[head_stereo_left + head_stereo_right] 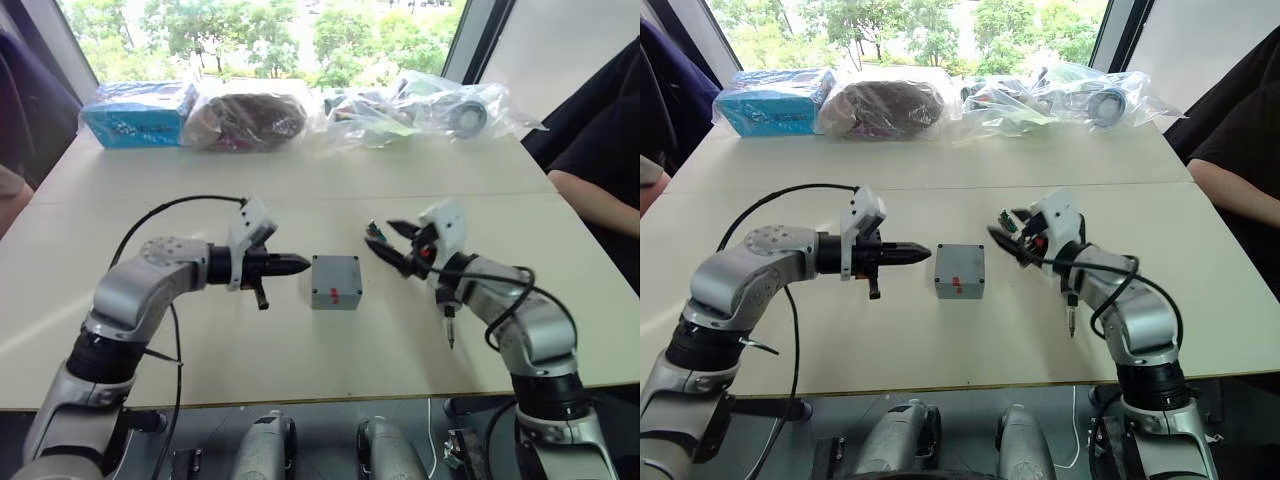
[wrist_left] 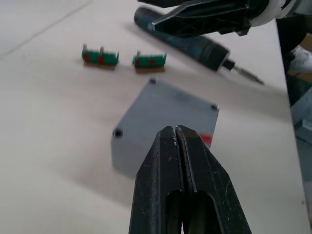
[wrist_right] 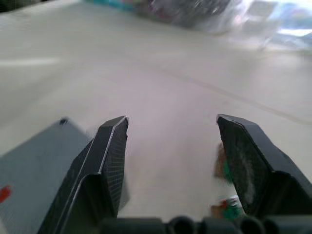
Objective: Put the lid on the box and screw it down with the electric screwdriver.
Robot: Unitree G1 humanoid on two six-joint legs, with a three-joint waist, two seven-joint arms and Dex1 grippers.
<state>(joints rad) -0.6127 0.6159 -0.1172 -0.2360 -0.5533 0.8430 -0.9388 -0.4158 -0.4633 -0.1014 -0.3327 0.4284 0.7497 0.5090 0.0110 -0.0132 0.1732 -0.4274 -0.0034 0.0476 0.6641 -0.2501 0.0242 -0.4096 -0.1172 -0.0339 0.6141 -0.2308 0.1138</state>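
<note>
Grey and square, the box (image 1: 335, 281) sits mid-frame on the table (image 1: 300, 180) with the lid (image 2: 168, 109) already on it. The left gripper (image 1: 298, 265), fingers pressed shut and holding nothing, points at its left side, just beside it. The right gripper (image 1: 385, 240) hovers right of the box, fingers spread wide — empty.

From the left wrist, the electric screwdriver (image 2: 192, 41) lies beyond the box. A nudge could slide the box — nothing pins it.
</note>
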